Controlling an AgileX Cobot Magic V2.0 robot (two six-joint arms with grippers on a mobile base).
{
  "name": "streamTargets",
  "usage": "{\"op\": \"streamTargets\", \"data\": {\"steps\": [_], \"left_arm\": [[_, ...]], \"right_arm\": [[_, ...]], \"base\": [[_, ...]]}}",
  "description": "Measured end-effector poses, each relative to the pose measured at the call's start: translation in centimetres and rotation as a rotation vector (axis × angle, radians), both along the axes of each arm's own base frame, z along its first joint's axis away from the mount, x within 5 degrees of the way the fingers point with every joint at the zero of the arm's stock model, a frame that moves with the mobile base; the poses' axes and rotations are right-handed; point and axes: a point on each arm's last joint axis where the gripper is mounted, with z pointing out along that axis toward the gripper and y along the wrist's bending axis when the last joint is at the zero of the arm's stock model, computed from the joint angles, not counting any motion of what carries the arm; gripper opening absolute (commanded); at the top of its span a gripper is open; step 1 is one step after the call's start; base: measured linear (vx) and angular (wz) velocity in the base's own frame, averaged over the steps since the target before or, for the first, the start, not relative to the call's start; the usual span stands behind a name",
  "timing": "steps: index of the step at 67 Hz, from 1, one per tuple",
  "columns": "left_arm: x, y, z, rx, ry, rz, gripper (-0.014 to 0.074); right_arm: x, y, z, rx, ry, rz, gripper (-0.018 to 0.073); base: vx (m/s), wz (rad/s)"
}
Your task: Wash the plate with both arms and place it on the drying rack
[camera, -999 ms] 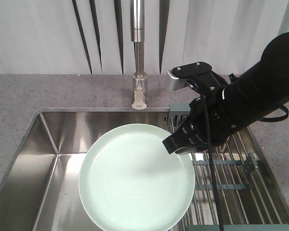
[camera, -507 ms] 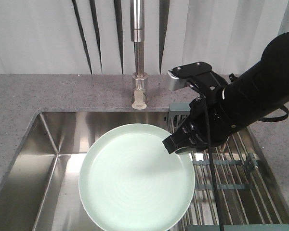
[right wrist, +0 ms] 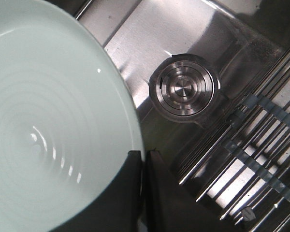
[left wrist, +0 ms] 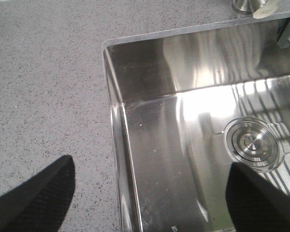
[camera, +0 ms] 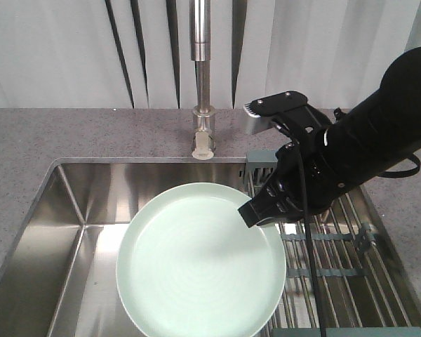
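Mint-green plate (camera: 200,260) hangs over the sink (camera: 70,232), rim clamped in your right gripper (right wrist: 142,162), apparently for rinsing; left gripper (left wrist: 150,198) hovers spread.

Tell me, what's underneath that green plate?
The steel sink basin, its round drain showing past the rim of the plate, which the right gripper holds. The basin floor directly beneath is covered.

R claw (camera: 250,213) gripping plate (camera: 196,274) rim, over sink (camera: 67,210), rack (camera: 340,261) beside
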Motion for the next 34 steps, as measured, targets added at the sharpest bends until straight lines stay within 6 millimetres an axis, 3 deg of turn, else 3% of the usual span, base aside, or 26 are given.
{"op": "streamTargets", "data": {"steps": [16, 27, 34], "left_arm": [[0.0, 0.0, 0.0, 0.0, 0.0, 0.0, 0.0585], [0.0, 0.0, 0.0, 0.0, 0.0, 0.0, 0.0585], [0.0, 0.0, 0.0, 0.0, 0.0, 0.0, 0.0585]], "right_arm": [[0.3, 0.1, -0.6, -0.025, 0.005, 0.042, -0.0001], [1.6, 0.7, -2.2, -0.046, 0.033, 0.041, -0.0001], [2.6, 1.2, -2.3, -0.046, 0.025, 0.043, -0.0001]], "base": [[0.0, 0.0], [0.0, 0.0], [0.0, 0.0]]}}
